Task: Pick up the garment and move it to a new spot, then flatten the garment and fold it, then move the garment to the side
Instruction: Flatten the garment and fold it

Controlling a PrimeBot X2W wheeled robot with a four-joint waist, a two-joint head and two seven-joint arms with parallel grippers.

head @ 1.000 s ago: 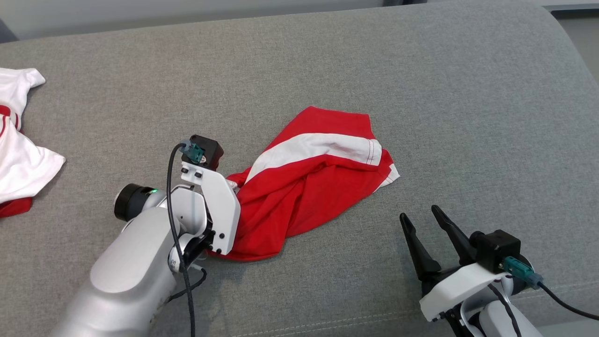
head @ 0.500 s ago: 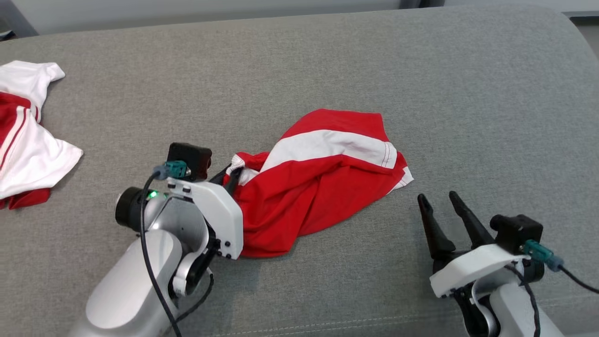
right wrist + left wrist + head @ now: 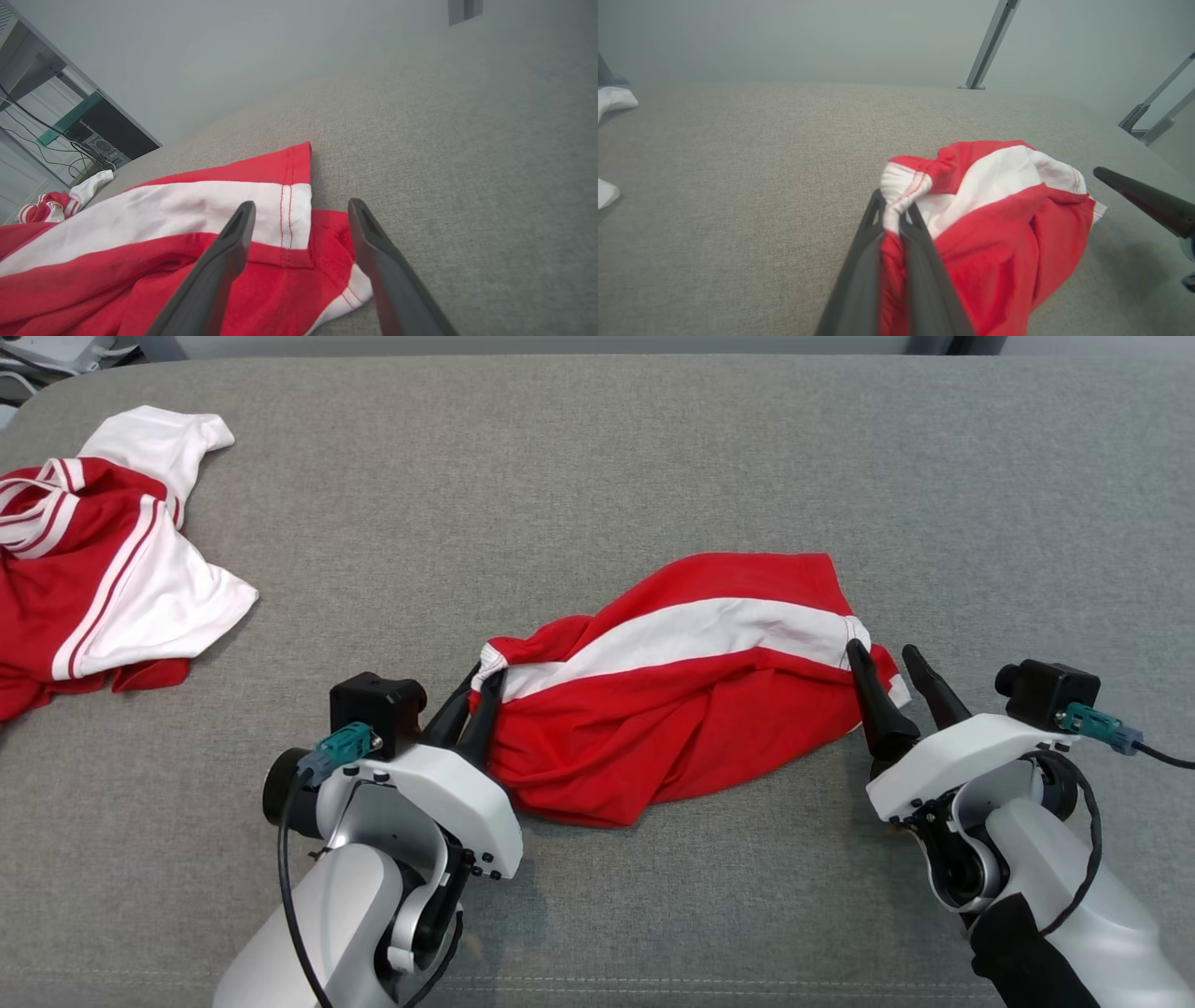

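My left gripper [image 3: 484, 679]: clamped tight on the bunched left end of the garment [image 3: 681, 709].
Left wrist view adds: red cloth is squeezed between my two fingers [image 3: 859, 280] along their length. A gathered white hem [image 3: 903, 182] puffs out just past the tips.
My right gripper [image 3: 879, 650]: fingers spread apart, nothing between them, at the garment's right end.
Right wrist view adds: my tips straddle the stitched corner where the white band [image 3: 187, 205] ends. One finger lies over the cloth and the other sits at the garment's edge. I cannot tell whether either tip touches fabric.
Cross-check: the left wrist view catches one dark finger [image 3: 1143, 200] of my right gripper just beyond the garment's far end.
Garment: red, rumpled into a long strip, lying on the grey cushion [image 3: 653, 457] between both grippers.
Second garment [image 3: 103, 569]: red and white, crumpled, well apart from the garment, beyond its left end.
Beyond the cushion: metal struts [image 3: 992, 42] in the left wrist view and shelving [image 3: 70, 126] in the right wrist view.
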